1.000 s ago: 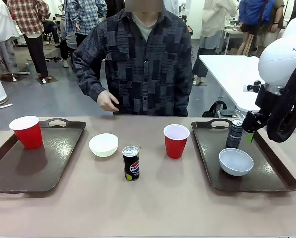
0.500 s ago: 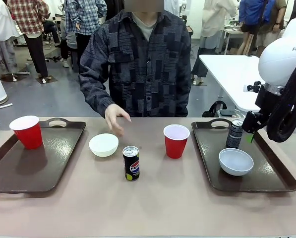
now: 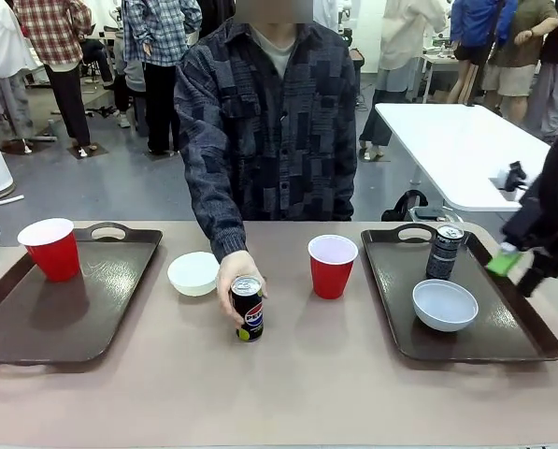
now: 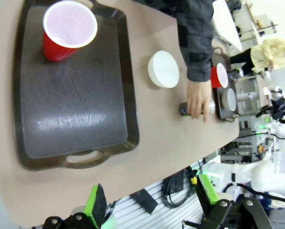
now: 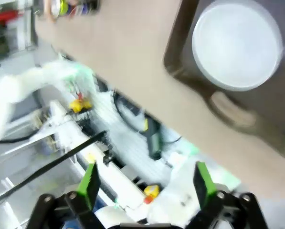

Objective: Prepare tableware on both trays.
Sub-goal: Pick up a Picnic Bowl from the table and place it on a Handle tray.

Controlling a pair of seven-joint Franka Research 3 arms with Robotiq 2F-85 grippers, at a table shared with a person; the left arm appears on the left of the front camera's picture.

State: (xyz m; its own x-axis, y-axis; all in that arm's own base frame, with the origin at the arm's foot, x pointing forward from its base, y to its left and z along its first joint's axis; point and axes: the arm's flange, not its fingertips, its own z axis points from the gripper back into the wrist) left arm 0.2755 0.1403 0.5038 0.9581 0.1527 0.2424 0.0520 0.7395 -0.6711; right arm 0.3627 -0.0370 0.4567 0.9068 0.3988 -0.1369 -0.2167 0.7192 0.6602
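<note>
Gaping empty, the right tool hovers near the white bowl on a tray, while the left tool, equally open, has a hand gripping the Pepsi can far ahead.

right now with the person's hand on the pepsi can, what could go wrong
1. The person's hand grips the Pepsi can beside the white bowl; an arm reaching for either could strike the hand.
2. The red cup stands on the table between can and right tray; a sweep across might topple it.
3. The open right gripper hangs near the right tray's rim and could clip it.
</note>
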